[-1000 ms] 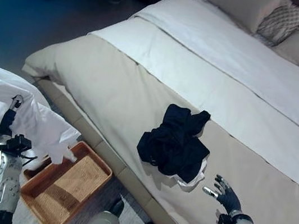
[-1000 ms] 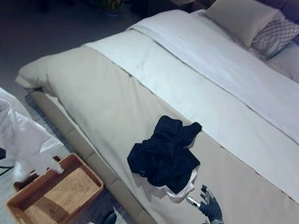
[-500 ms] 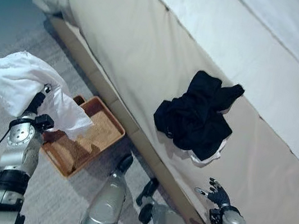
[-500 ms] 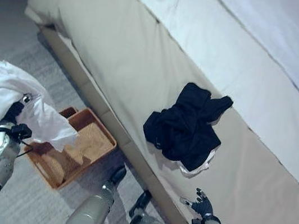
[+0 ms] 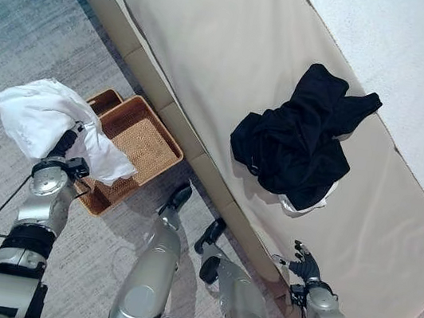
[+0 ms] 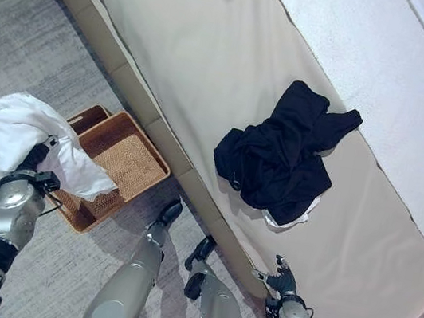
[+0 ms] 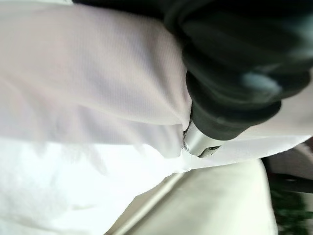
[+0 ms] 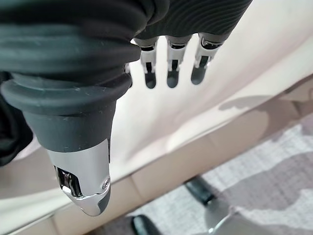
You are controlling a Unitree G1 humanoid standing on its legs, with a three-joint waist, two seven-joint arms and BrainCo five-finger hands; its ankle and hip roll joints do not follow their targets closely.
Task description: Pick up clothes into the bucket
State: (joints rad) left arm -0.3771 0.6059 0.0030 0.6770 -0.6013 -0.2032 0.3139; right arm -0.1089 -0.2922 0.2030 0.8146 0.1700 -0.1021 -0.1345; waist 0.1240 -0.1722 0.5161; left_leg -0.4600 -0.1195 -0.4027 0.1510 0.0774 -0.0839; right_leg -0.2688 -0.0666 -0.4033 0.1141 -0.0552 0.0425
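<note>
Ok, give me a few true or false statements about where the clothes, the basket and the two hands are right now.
1. The left hand holds a white garment above the wicker basket. True.
2. The black clothes lie in the basket. False: they lie on the bed.
3. The right hand grips the black clothes. False: it is open and holds nothing, apart from them, by the bed's edge.
4. The basket stands on the floor beside the bed. True.
</note>
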